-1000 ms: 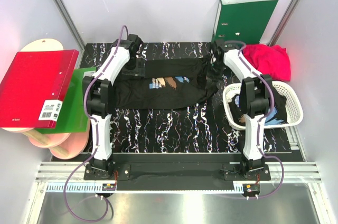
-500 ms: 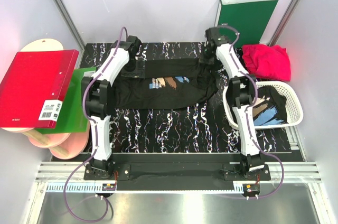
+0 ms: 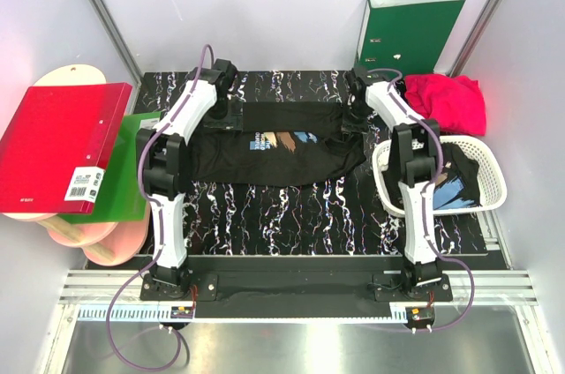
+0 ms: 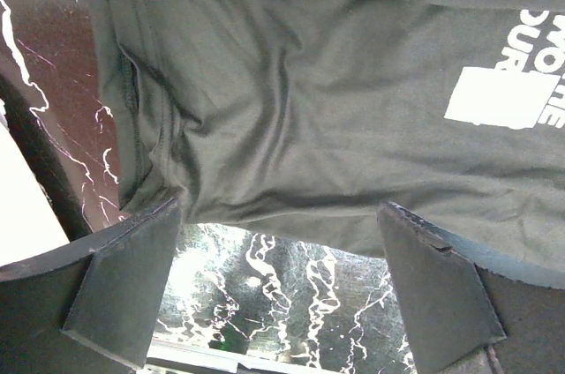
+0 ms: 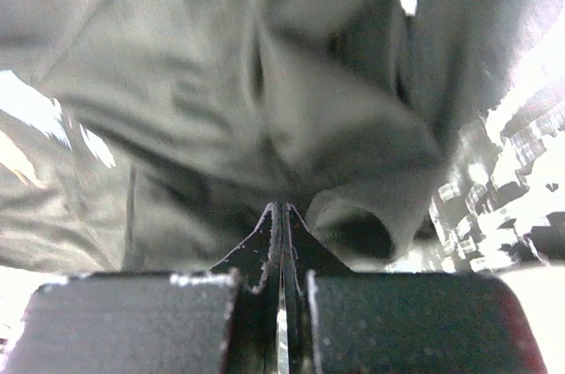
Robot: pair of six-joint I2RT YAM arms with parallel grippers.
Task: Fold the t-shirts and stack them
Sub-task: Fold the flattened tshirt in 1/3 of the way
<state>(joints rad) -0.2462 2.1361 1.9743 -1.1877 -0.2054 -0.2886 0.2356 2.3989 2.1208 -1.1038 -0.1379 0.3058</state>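
Observation:
A black t-shirt [image 3: 282, 149] with a tan, white and blue chest print lies spread on the marbled table, its top edge folded over. My left gripper [image 3: 226, 115] hangs open over its left edge; in the left wrist view [image 4: 278, 295] the jaws stand wide apart with the cloth [image 4: 300, 127] just beyond them and table between them. My right gripper [image 3: 354, 118] is at the shirt's right edge, shut on a pinch of black cloth [image 5: 265, 83]. A crimson-pink t-shirt [image 3: 448, 100] lies bunched at the back right. Another printed black t-shirt [image 3: 452, 182] lies in the basket.
A white lattice basket [image 3: 388, 182] stands at the right, beside my right arm. A green binder [image 3: 408, 32] stands upright at the back right. A red binder [image 3: 57, 145] and a green one [image 3: 128, 184] lie off the table's left edge.
My right gripper rose toward the back with the shirt's right edge, then came down and forward again, pulling that side flatter. My left arm has not moved.

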